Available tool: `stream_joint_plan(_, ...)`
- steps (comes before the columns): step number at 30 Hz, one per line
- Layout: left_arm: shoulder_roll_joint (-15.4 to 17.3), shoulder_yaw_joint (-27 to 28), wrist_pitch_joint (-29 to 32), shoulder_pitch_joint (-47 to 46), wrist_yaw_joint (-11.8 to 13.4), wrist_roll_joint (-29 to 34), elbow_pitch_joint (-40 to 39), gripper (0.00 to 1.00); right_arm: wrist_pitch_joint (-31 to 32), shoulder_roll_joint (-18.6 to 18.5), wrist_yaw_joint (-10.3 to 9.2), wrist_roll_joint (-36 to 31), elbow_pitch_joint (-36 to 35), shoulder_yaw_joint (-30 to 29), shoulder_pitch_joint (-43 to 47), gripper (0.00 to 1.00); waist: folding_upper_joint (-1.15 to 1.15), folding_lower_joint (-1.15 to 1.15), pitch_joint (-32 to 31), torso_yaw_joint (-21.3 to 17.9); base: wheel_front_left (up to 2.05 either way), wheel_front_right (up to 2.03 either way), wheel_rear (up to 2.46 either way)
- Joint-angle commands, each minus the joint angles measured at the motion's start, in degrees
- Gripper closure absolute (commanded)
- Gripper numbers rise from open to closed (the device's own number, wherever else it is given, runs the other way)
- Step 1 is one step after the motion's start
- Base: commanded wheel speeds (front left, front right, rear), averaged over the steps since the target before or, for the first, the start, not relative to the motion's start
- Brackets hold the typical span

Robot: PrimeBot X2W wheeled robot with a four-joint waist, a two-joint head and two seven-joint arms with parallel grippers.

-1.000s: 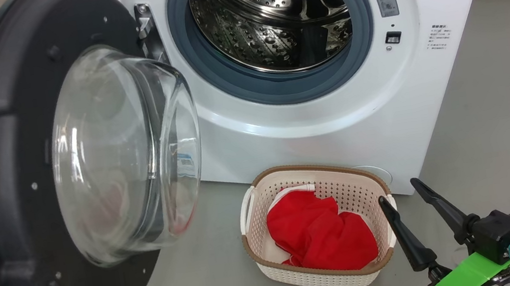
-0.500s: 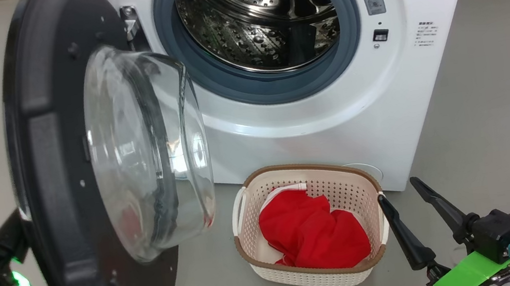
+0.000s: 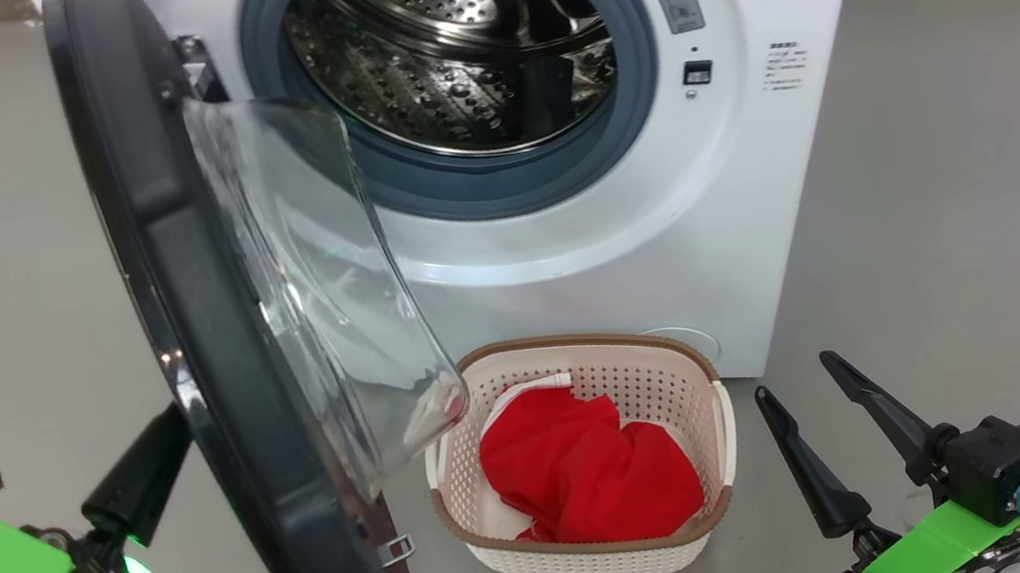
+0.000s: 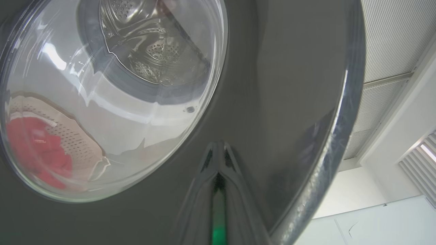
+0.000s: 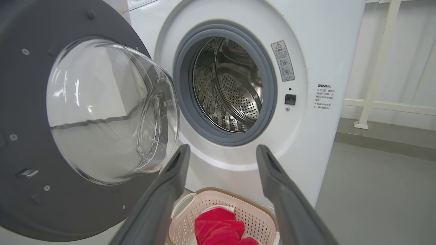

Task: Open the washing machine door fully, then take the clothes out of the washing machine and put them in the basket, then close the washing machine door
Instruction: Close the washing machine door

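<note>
Door (image 3: 199,303) top cropped; left gripper (image 3: 161,442) tips probably behind.

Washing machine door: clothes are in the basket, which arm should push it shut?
Left, likely: the left jaws, shut, touch the door on its outer face; the right jaws stand open beside the basket, apart from the door.
</note>
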Motion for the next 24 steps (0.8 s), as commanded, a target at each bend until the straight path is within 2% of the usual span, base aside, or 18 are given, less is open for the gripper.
stream_joint_plan(1, 1.24, 0.64, 0.04, -0.37, 0.09, -0.47, -2.27, 1.0, -0.35, -0.24, 0.29, 0.16, -1.52, 1.0, -2.1, 0.0, 0.0, 0.0, -0.23, -0.73, 0.0, 0.0, 0.0)
stream_joint_plan(12, 1.31, 0.28, -3.31, 1.88, 0.27, -0.28, -4.27, 1.0, -0.35, -0.45, 0.29, 0.25, -1.19, 0.83, -1.52, 0.0, 0.0, 0.0, -0.96, -2.09, 0.0, 0.0, 0.0)
stream_joint_plan(13, 1.48, 0.45, -4.0, 2.15, -0.24, 0.39, -4.55, 0.97, -0.35, -0.43, 0.29, 0.27, -1.17, 0.88, -1.49, 0.0, 0.0, 0.0, -1.04, -2.14, 0.0, 0.0, 0.0)
stream_joint_plan(15, 1.9, 1.04, -5.82, 2.81, -2.23, 1.87, -5.49, 0.39, -0.35, -0.4, 0.29, 0.3, -1.16, 0.98, -1.43, 0.0, 0.0, 0.0, -1.16, -2.23, 0.0, 0.0, 0.0)
stream_joint_plan(16, 2.33, 1.29, -7.19, 3.34, -3.54, 3.34, -6.07, 0.0, -0.35, -0.39, 0.29, 0.33, -1.16, 1.02, -1.39, 0.0, 0.0, 0.0, -1.21, -2.28, 0.0, 0.0, 0.0)
stream_joint_plan(20, 4.11, 2.13, -15.3, 6.01, -6.79, 11.93, -8.09, 0.0, -0.35, -0.34, 0.29, 0.41, -1.12, 0.97, -1.13, 0.0, 0.0, 0.0, -1.49, -2.33, 0.0, 0.0, 0.0)
stream_joint_plan(23, 6.3, 0.91, -24.64, 8.56, -7.84, 22.05, -9.62, 0.0, -0.35, -0.33, 0.29, 0.5, -1.13, 0.84, -0.92, 0.0, 0.0, 0.0, -1.56, -2.15, 0.0, 0.0, 0.0)
stream_joint_plan(24, 6.3, 0.91, -24.64, 8.56, -7.84, 22.05, -9.62, 0.0, -0.35, -0.33, 0.29, 0.5, -1.13, 0.84, -0.92, 0.0, 0.0, 0.0, -1.56, -2.15, 0.0, 0.0, 0.0)
